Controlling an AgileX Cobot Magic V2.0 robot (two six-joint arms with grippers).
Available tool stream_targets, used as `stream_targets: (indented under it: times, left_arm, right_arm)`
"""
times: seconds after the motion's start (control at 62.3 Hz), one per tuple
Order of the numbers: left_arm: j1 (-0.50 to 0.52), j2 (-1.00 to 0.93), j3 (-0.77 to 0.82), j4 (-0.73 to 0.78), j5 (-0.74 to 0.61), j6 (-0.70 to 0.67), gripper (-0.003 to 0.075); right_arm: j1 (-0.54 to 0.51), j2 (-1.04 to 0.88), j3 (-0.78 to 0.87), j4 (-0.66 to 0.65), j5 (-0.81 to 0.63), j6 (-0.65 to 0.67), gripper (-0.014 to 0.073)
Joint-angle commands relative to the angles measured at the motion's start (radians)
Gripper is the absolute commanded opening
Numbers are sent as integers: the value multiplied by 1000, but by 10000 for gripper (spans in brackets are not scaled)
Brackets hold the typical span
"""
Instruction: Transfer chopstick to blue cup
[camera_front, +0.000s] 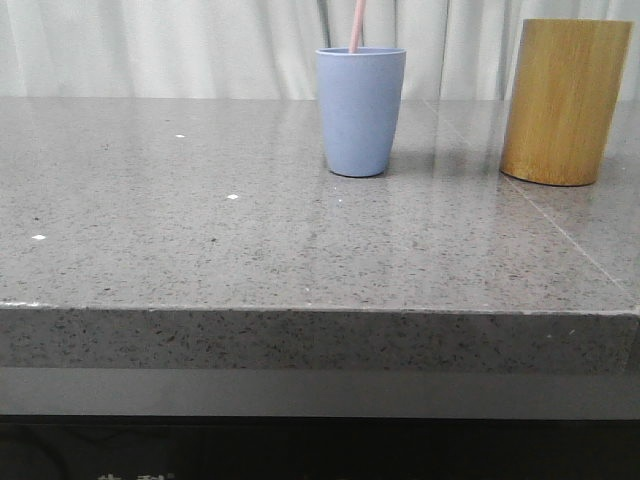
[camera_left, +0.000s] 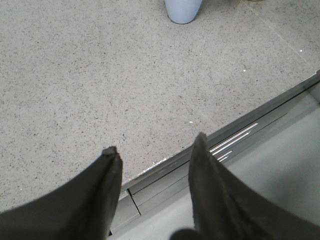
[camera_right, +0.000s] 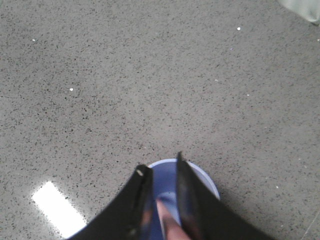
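The blue cup (camera_front: 360, 110) stands upright at the back middle of the grey table (camera_front: 200, 240). One pale pink chopstick (camera_front: 356, 25) rises from it, leaning slightly, and runs out of the top of the front view. In the right wrist view my right gripper (camera_right: 161, 170) hangs straight above the cup (camera_right: 207, 180). Its jaws are a little apart, and the chopstick (camera_right: 167, 222) runs down between them into the cup, with a gap on one side. My left gripper (camera_left: 155, 149) is open and empty over the table's front edge, with the cup's base (camera_left: 183, 11) far ahead.
A taller yellow-brown bamboo cylinder (camera_front: 565, 100) stands to the right of the blue cup. The table's front edge (camera_front: 320, 310) drops to a metal rail (camera_left: 235, 137). A white curtain hangs behind the table.
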Motion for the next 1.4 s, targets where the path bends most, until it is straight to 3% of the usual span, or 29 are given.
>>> stream_targets:
  times: [0.0, 0.128, 0.289, 0.61, 0.867, 1.059, 1.381]
  left_arm:
    - [3, -4, -21, -6, -57, 0, 314]
    - [3, -4, -21, -4, -57, 0, 314]
    - [3, -4, -21, -4, -57, 0, 314]
    - [3, -4, -21, -4, -57, 0, 314]
    - [3, -4, -21, -2, -59, 0, 314]
    - [3, -4, -21, -2, -63, 0, 314]
    - [3, -4, -21, -2, -70, 0, 314]
  right_arm:
    - [1, -45, -27, 30, -68, 1, 317]
    - [-1, -60, -28, 30, -61, 1, 402]
    - [-2, -125, -37, -28, -27, 16, 403]
    - [-2, -364, 10, -268, 168, 285, 402]
    - [-11, -629, 354, -271, 37, 339, 402]
    - [-97, -824, 658, -271, -115, 387, 402]
    - [-121, -1100, 1017, -273, -135, 382, 402]
